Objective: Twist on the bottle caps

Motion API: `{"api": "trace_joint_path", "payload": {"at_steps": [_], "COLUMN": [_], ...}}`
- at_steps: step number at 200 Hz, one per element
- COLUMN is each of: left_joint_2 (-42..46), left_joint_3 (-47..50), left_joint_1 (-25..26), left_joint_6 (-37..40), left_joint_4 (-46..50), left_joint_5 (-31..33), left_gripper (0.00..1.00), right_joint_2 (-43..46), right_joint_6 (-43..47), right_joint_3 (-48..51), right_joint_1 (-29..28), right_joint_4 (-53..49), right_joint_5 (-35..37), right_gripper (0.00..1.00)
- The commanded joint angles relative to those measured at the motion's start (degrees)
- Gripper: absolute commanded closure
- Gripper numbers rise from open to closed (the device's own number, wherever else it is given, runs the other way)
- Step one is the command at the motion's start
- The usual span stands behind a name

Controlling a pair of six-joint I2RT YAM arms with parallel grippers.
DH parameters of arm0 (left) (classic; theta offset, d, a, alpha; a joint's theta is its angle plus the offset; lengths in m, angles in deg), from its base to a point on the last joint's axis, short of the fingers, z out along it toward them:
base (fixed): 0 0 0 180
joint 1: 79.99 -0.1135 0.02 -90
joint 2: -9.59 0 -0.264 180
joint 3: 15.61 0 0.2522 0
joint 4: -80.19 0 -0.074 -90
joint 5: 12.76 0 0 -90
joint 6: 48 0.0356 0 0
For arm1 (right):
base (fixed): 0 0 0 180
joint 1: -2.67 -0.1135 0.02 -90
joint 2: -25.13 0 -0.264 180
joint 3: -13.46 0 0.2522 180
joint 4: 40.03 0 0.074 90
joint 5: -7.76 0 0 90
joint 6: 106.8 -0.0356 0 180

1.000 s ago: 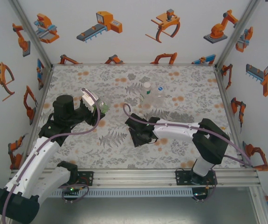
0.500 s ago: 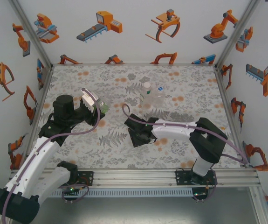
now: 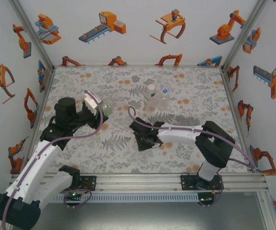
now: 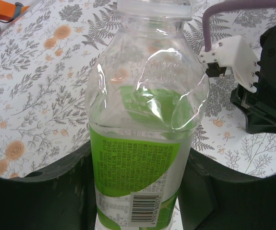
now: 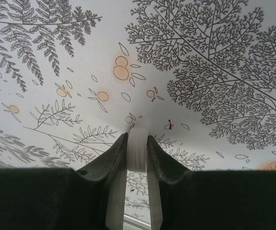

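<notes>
My left gripper [image 4: 138,189] is shut on a clear bottle with a green label [image 4: 145,134], held upright between the two black fingers; its neck runs off the top of the left wrist view. From above, that bottle [image 3: 106,109] shows at the left gripper [image 3: 98,108], left of centre. My right gripper [image 5: 138,138] points down at the table and is closing on a white ribbed bottle cap [image 5: 138,151], on edge between the fingertips. In the top view the right gripper [image 3: 142,140] sits mid-table. Two more bottles [image 3: 151,95] [image 3: 164,97] stand upright behind it.
The floral table cover [image 3: 186,81] spreads around both arms. White walls with orange robot pictures enclose the table on three sides. The right arm's wrist [image 4: 267,91] shows close to the held bottle in the left wrist view. An aluminium rail [image 3: 142,179] runs along the near edge.
The right gripper's jaws are closing onto the cap on the table. Its wrist shifted slightly. The left arm and its bottle have stayed still.
</notes>
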Motion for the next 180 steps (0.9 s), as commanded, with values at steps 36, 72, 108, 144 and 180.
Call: {"api": "trace_joint_path", "payload": {"at_steps": [36, 72, 108, 144, 180], "left_joint_2": [-0.28, -0.32, -0.57, -0.94, -0.89], "left_joint_3": [-1.50, -1.42, -1.33, -1.50, -1.51], "left_joint_1": [-0.18, -0.18, -0.19, -0.19, -0.23], "left_joint_6": [-1.02, -1.04, -1.15, -1.12, -1.01], "left_joint_4": [-0.11, -0.09, -0.31, -0.28, -0.03], "left_joint_5": [-0.98, -0.76, -0.73, -0.95, -0.31], "left_gripper": [0.96, 0.96, 0.96, 0.96, 0.96], "right_joint_2": [8.83, 13.07, 17.45, 18.47, 14.58], "right_joint_6": [-8.34, -14.41, -13.94, -10.23, -6.20], "right_joint_3": [13.79, 23.76, 22.42, 16.70, 9.09], "right_joint_1": [7.51, 14.29, 15.30, 12.96, 8.36], "right_joint_4": [14.40, 23.17, 14.97, 6.13, -1.46], "right_joint_5": [-8.76, -13.55, -9.14, -3.75, 1.98], "right_gripper": [0.76, 0.67, 0.61, 0.60, 0.58]}}
